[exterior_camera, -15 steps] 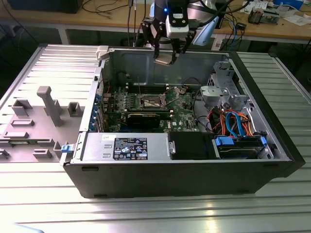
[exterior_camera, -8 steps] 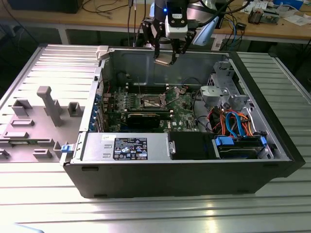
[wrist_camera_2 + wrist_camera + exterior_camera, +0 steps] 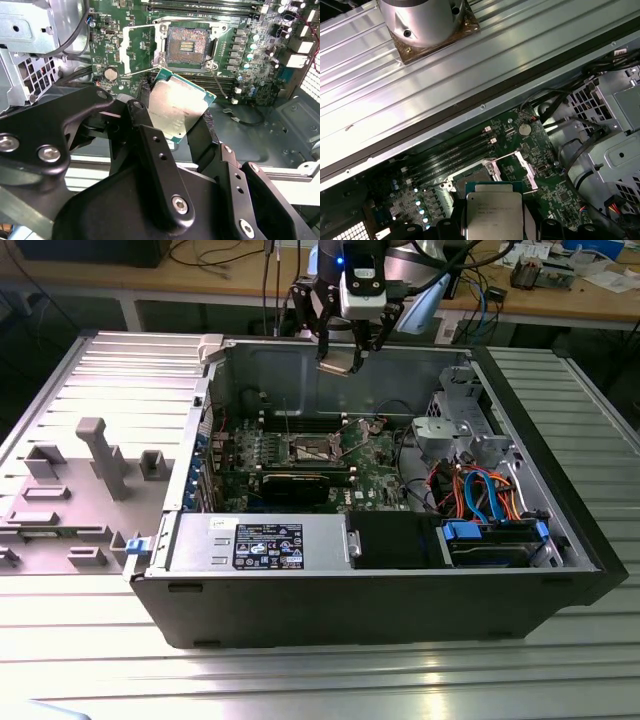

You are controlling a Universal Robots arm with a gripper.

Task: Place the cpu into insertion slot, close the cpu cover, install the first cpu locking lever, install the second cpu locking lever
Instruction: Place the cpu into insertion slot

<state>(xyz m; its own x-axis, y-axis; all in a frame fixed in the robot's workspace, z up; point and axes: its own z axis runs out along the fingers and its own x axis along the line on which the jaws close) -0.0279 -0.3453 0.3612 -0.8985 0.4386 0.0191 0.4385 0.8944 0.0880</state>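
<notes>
The black two-finger gripper (image 3: 174, 125) clamps the edges of the flat, square, silvery-topped cpu (image 3: 176, 102), holding it level above the open dark-grey metal computer case (image 3: 350, 605). Below, the square, metal-rimmed insertion slot (image 3: 186, 45) on the green motherboard (image 3: 107, 45) lies bare. Its thin silvery cpu cover (image 3: 124, 50) is swung aside, apparently to admit the chip.

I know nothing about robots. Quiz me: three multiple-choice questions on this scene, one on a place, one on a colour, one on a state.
1. Where is the cpu? A. on the table B. gripped in the hand, in the air C. under the cables
2. What colour is the motherboard? A. red B. green C. white
3. How is the insertion slot? A. empty, cpu cover open B. covered and latched C. holding a chip
Answers: 1 B, the fingers clamp its edges; 2 B, its surface is green; 3 A, its dark centre is bare, the cover swung aside.
</notes>
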